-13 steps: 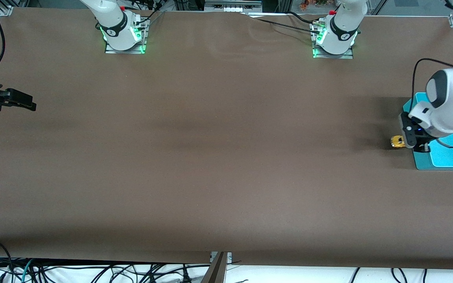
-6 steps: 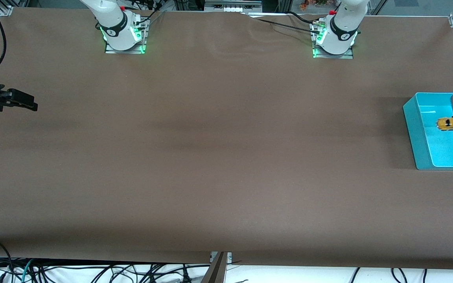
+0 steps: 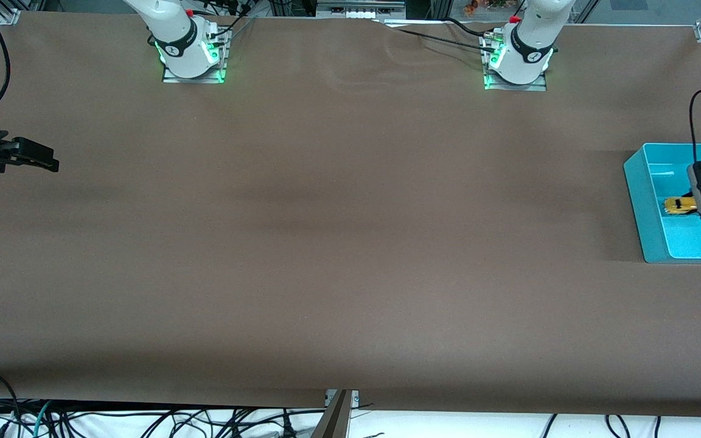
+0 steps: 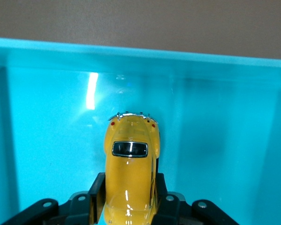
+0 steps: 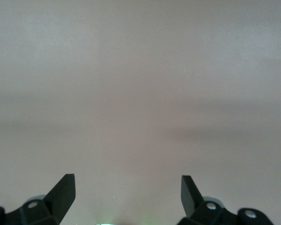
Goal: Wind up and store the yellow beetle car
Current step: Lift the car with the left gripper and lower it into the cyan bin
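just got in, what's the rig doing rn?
The left hand is shut on the yellow beetle car and holds it over the inside of the teal bin at the left arm's end of the table; the car is not released. The right hand waits open over bare table at the right arm's end.

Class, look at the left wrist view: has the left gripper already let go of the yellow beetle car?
No: the left gripper has a finger against each side of the yellow beetle car, over the turquoise bin.
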Controlling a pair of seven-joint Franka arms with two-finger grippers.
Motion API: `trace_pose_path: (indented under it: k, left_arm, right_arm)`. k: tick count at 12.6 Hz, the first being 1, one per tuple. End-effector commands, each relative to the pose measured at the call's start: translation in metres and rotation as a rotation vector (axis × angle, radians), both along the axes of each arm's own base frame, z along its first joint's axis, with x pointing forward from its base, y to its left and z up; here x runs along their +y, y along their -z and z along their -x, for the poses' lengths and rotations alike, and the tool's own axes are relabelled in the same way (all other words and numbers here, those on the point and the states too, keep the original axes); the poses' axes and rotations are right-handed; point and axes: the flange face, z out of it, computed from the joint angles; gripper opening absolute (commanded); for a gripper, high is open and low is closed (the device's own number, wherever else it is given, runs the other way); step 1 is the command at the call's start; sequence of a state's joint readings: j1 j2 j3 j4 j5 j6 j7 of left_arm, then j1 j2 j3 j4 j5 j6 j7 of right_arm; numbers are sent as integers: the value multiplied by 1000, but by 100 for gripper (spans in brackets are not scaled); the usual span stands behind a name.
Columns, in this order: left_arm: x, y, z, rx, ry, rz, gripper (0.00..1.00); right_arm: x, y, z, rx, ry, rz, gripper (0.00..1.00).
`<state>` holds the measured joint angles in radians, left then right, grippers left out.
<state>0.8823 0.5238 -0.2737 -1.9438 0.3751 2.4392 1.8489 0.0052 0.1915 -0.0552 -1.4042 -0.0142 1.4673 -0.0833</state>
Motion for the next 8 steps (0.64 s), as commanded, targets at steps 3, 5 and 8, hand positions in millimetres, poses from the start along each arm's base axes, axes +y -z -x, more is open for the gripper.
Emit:
trace_pose_path:
  k: [3,5,8]
  left_arm:
    - [9,0,-3,-5,26,-14,95]
    - [8,-23,-6,-20,33,-35,100]
    - [-12,-98,-17,-3,42,-77,100]
  right_arm:
    - [-3,-2,2,-6,-12,8,100]
    - [-5,-2,2,-6,-8,8,100]
    - [-6,-2,1,-8,-7,7,100]
